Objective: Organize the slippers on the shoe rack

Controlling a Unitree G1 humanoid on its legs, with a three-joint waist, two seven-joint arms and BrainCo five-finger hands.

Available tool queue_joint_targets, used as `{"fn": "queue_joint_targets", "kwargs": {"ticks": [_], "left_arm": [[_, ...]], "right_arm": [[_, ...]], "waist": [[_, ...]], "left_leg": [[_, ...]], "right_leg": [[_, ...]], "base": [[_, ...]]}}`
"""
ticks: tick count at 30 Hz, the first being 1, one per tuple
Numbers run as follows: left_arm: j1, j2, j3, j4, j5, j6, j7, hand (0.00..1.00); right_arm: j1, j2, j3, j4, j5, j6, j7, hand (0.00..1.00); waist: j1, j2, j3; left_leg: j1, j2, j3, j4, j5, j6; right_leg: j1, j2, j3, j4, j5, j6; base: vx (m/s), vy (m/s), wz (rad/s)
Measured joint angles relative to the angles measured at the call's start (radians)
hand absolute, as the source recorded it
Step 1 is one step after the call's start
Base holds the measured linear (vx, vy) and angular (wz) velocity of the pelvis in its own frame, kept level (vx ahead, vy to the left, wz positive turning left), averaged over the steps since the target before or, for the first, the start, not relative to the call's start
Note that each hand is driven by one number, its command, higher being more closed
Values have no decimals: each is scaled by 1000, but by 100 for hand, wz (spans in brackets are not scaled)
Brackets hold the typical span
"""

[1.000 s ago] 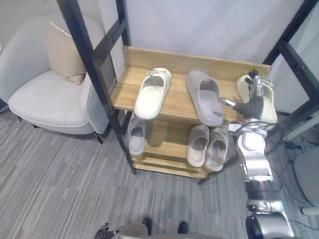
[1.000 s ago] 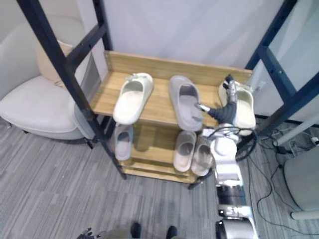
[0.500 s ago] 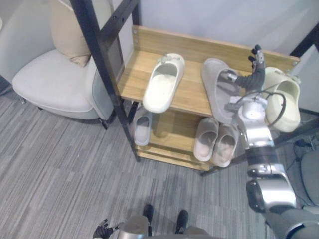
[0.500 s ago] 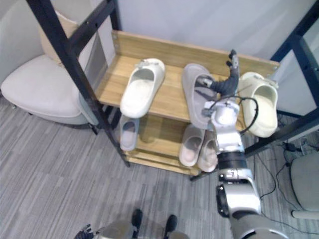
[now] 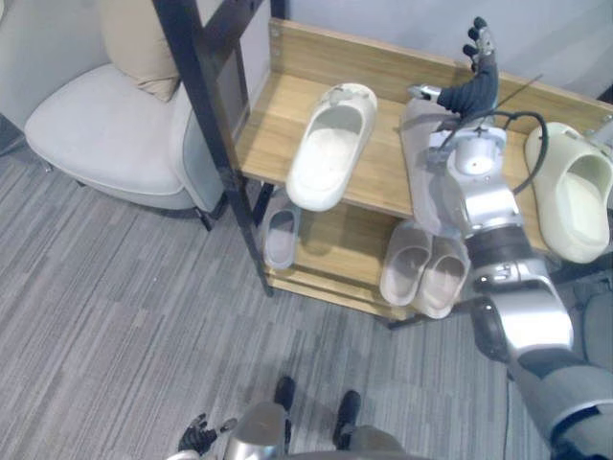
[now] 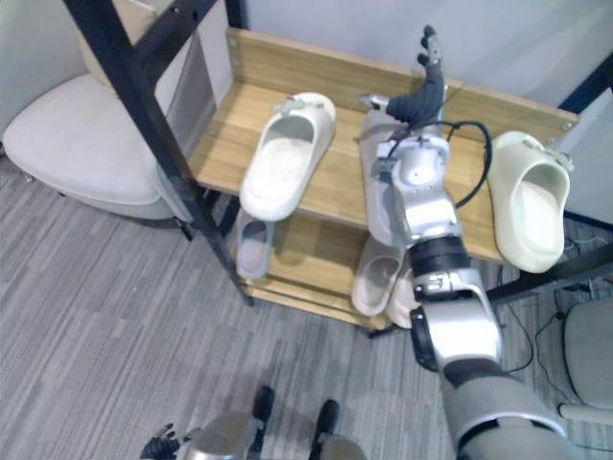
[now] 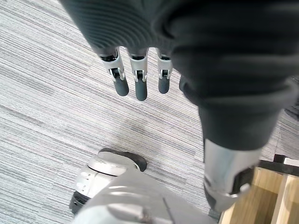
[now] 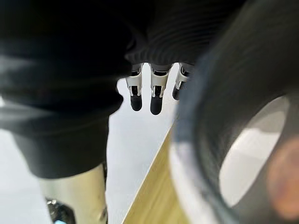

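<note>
The wooden shoe rack holds three slippers on its top shelf: a cream one on the left, a grey one in the middle, and a cream one at the right end. My right hand is raised over the far end of the grey slipper, open, with fingers straight and nothing in it. My forearm covers part of the grey slipper. On the lower shelf sit a small grey slipper and a beige pair. My left hand hangs open low over the carpet.
A black metal post stands at the rack's left front corner. A light armchair with a beige cushion is to the left of the rack. Grey striped carpet lies in front of the rack.
The camera has shifted nearer the rack. My right hand has moved from beside the grey slipper's near end, by the right cream slipper, up toward the shelf's back.
</note>
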Motion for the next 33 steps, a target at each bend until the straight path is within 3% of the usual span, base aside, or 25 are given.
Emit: {"fn": "queue_joint_targets", "kwargs": {"ticks": [9, 21, 33], "left_arm": [[-9, 4, -18, -1, -2, 0, 2, 0], [9, 2, -16, -16, 1, 1, 0, 0], [20, 3, -16, -11, 11, 1, -8, 0]], "right_arm": [[1, 2, 2, -5, 0, 0, -5, 0], [319, 16, -89, -323, 0, -18, -6, 0], [488, 25, -113, -388, -2, -23, 10, 0]], "waist": [[-3, 0, 0], [-18, 1, -1], [-33, 1, -9]], "left_leg": [[-6, 2, 7, 11, 0, 0], [40, -2, 10, -7, 9, -6], [68, -3, 1, -79, 73, -16]], "right_leg": [[-4, 1, 4, 2, 1, -1], [32, -1, -2, -3, 11, 5], [30, 0, -1, -3, 14, 9]], "base": [[-15, -1, -2], [-11, 1, 0], [-65, -21, 1]]}}
